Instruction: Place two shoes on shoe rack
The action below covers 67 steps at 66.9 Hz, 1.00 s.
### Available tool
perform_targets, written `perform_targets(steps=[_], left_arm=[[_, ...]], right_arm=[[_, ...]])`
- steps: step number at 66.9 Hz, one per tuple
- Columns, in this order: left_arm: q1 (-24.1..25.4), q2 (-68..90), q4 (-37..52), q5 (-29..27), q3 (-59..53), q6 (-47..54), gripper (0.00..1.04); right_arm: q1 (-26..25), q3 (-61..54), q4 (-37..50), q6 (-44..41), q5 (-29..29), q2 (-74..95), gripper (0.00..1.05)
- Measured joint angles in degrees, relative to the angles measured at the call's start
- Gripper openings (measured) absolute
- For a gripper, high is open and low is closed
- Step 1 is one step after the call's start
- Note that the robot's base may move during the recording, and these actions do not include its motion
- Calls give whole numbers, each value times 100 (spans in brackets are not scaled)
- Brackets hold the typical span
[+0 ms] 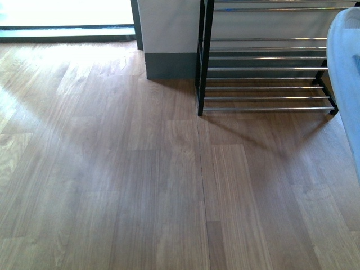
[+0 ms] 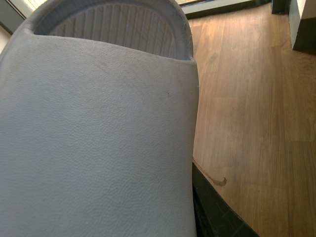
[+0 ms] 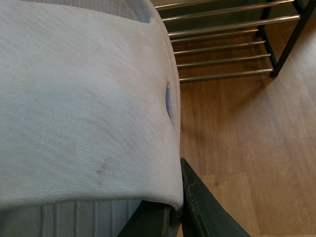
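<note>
One slide (image 2: 98, 138) tight in left pincer (image 2: 200, 210), another slide (image 3: 84, 108) in right pincer (image 3: 173, 217); rack (image 1: 264, 68) ahead.

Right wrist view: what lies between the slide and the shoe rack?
Nothing but bare wooden floor separates the slide from the shoe rack, shown in the right wrist view.

floor (image 1: 112, 180): warm brown wood planks, big pale patch of daylight over the left side
on it: shoe rack (image 1: 264, 67), black frame, silver bars, just beside the wall (image 1: 169, 34)
</note>
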Motion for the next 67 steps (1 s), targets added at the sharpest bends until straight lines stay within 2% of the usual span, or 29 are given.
perform_targets(steps=[67], left_arm=[[0, 13, 0, -4, 0, 0, 2]], right_arm=[[0, 2, 0, 2, 0, 7, 1]])
